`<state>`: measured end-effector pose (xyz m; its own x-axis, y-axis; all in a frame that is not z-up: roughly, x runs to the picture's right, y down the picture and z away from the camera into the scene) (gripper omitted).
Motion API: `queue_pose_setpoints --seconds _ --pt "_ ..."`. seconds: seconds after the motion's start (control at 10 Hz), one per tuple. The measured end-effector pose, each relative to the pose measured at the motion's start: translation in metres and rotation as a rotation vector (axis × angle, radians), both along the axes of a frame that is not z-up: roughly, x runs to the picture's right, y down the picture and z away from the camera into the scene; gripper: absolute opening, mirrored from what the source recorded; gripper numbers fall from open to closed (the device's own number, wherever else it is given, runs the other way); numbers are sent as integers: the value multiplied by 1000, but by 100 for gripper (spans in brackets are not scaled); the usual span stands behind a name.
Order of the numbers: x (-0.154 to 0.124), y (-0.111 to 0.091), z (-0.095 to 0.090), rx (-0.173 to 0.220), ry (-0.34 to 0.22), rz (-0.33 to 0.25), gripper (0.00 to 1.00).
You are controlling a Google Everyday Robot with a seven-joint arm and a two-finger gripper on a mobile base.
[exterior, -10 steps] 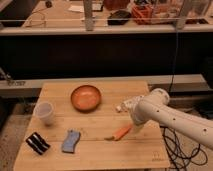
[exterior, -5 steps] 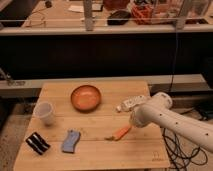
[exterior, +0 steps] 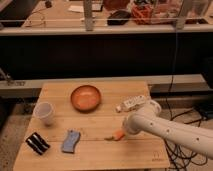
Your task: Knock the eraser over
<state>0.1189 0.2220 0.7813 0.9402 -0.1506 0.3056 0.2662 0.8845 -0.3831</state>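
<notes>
One clean sideways push is what this step calls for, and most of the travel is yet to be made. The eraser (exterior: 38, 143) sits on the bench (exterior: 100, 152) just in front of the white cup (exterior: 44, 113), a shade to the cup's left, near the front corner. The arm (exterior: 165, 127) reaches in from far to the cup's right, and the jaws at its tip are closed. They seem to hold a small orange piece (exterior: 118, 134) right at their tip.

Closed jaws make a good blunt pusher, so I would keep them that way. The blue-grey pad (exterior: 71, 141), in front of the cup and to its right, lies on the straight line to the eraser. My judgement is that the tip should lift with the orange piece, pass over the pad, then drop low before striking. Hitting the eraser high on its side should tip it, not slide it. A wide swing risks clipping the cup.
</notes>
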Motion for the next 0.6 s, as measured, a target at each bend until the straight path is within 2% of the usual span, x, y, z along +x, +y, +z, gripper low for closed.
queue_pose_setpoints --seconds 0.3,0.6 --pt "-24 -4 12 -4 -22 -18 2" --pt "-35 -21 32 -9 -36 -28 2"
